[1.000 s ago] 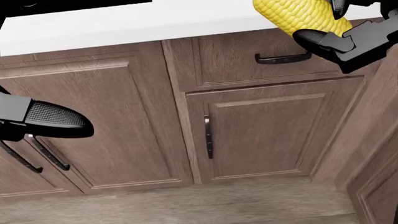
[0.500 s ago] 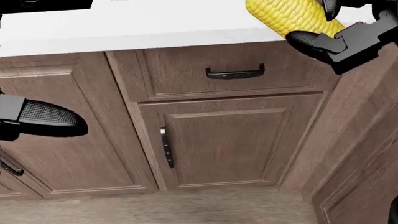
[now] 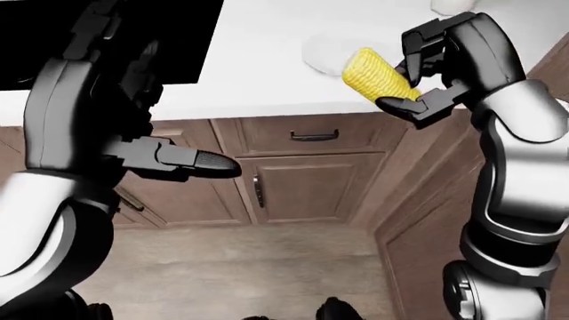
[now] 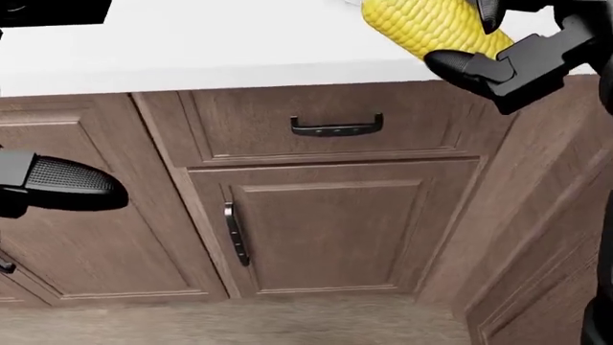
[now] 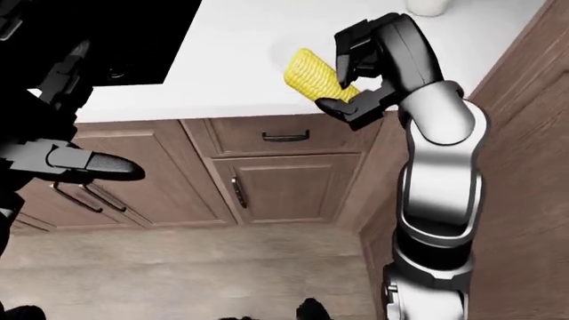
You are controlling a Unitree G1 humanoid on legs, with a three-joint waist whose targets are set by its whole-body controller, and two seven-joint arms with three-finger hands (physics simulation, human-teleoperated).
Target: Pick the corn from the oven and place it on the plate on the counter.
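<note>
Left-eye view: black right hand [image 3: 425, 73] clamps the yellow ribbed corn cob [image 3: 377, 74], long axis toward ten o'clock, overlapping the round white plate [image 3: 322, 52].

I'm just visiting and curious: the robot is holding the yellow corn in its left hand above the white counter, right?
Not quite. The corn is gripped by the right hand, as the left-eye view shows; the left hand is empty, lower down by the cabinets. The corn is not yet above the white counter.
</note>
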